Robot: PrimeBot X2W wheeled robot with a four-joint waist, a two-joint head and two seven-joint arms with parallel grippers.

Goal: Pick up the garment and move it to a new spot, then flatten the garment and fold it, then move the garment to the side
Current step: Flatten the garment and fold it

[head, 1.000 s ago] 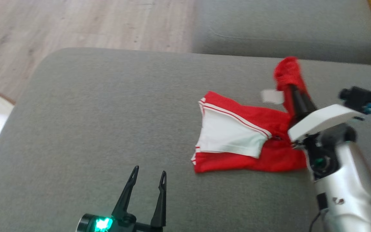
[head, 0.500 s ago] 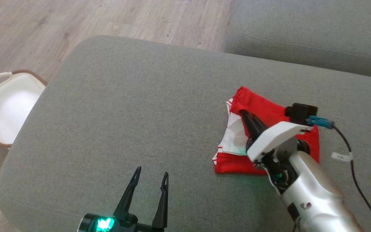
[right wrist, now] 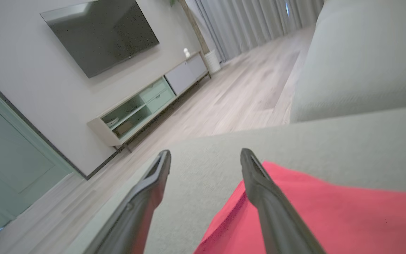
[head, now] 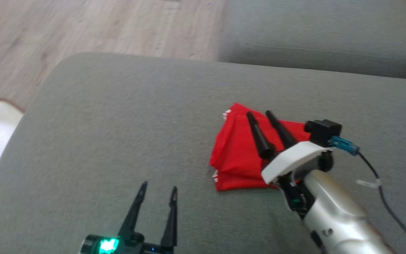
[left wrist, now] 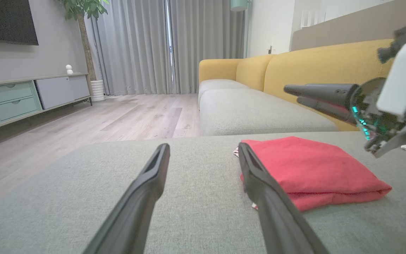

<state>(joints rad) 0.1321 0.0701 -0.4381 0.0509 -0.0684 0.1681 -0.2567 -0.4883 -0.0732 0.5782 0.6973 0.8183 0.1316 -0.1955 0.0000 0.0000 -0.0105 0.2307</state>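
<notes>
While the left gripper (head: 158, 188) stands near left, wide open and empty, the folded red garment (head: 236, 155) lies right of centre on the grey cushion (head: 118, 123). The right gripper (head: 259, 113) hovers over it, jaws apart, apparently holding nothing. Soft, light cloth: pinch all layers at the near edge.

1. The red fabric garment (head: 236, 155) with white edge trim lies folded into a compact, layered bundle.
2. It rests flat on the grey upholstered seat cushion (head: 118, 123), to the right of the cushion's middle.
3. Slivers of the white trim peek out at its left corners.
</notes>
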